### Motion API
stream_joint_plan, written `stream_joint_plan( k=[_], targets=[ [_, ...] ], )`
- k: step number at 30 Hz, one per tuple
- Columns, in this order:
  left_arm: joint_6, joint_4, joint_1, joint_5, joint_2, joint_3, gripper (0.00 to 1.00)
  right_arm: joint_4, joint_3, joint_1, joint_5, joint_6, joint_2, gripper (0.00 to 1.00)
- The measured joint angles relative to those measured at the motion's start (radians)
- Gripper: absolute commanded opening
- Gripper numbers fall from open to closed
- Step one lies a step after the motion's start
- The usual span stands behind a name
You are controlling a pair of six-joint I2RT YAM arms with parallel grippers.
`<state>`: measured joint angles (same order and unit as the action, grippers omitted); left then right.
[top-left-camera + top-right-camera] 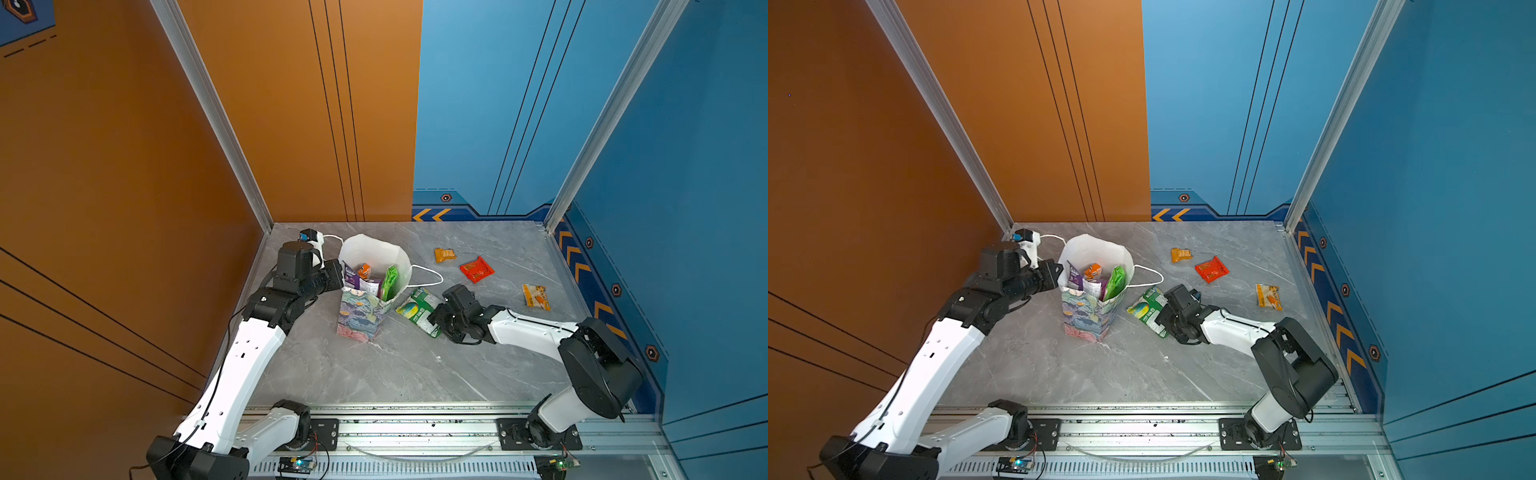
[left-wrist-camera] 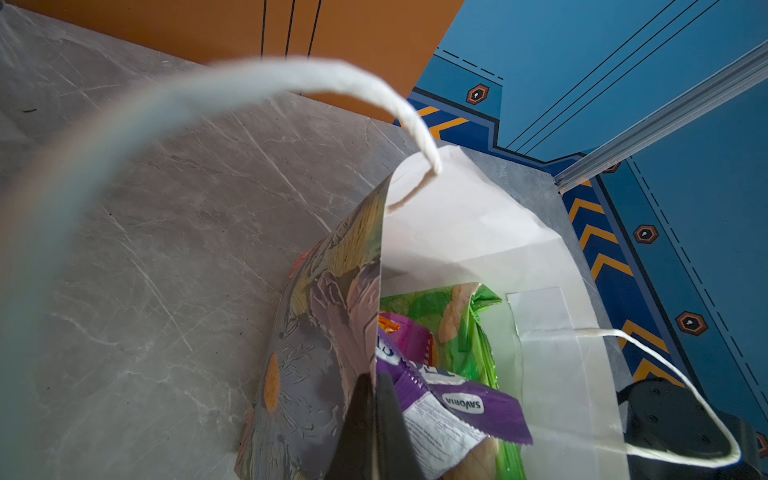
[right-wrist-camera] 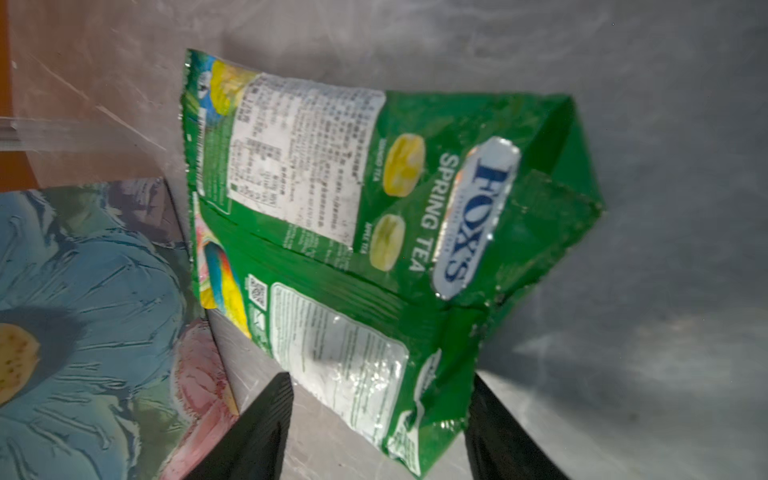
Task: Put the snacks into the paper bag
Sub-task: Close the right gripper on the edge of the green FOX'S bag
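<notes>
Top views, bag: the paper bag (image 1: 359,316) stands upright left of centre on the table (image 1: 395,365), its mouth open and several packets inside.
Top views, brace: the left gripper (image 1: 340,275) sits at the bag's left rim.
Top views, step: the right gripper (image 1: 1160,320) is down at the green packet (image 1: 1144,309), which lies just beside the bag's base. I judge this to be the pick-up of the next snack.
Top views, remaining: the orange packet (image 1: 444,254), red packet (image 1: 476,269) and yellow packet (image 1: 536,296) lie farther right, well apart, with bare table around each.
Left wrist, grip: the jaws are pinched flat on the bag's floral wall. A purple packet (image 2: 469,403) and a light green packet (image 2: 469,324) show inside.
Right wrist, grip: the fingers (image 3: 266,415) stand wide, one on either side of the green packet's near end, and nothing is clamped yet.
Right wrist, next move: close on that end, lift above the rim, and release over the mouth.
Right wrist, edges: the bag's wall is just beside the packet's left side, so a dragged lift could nudge the bag. There is open table on the other side.
</notes>
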<state>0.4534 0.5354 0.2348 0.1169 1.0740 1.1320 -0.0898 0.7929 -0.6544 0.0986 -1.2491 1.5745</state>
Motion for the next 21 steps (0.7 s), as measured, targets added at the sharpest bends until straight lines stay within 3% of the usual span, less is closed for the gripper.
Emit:
stream_joint_plan(
  k=[10,13,19,21],
  targets=[
    [0.0,0.0,0.0,0.0,0.0,0.0,0.0,0.132,-0.044,0.004,-0.051,-0.135,0.042,0.55],
    [0.004,0.0,0.0,0.0,0.0,0.0,0.0,0.181,-0.046,0.008,-0.05,-0.156,0.065,0.48],
    [0.007,0.0,0.0,0.0,0.0,0.0,0.0,0.282,-0.087,0.027,-0.037,-0.187,0.088,0.06],
    [0.007,0.0,0.0,0.0,0.0,0.0,0.0,0.29,-0.091,0.027,-0.044,-0.183,0.082,0.0]
  ],
)
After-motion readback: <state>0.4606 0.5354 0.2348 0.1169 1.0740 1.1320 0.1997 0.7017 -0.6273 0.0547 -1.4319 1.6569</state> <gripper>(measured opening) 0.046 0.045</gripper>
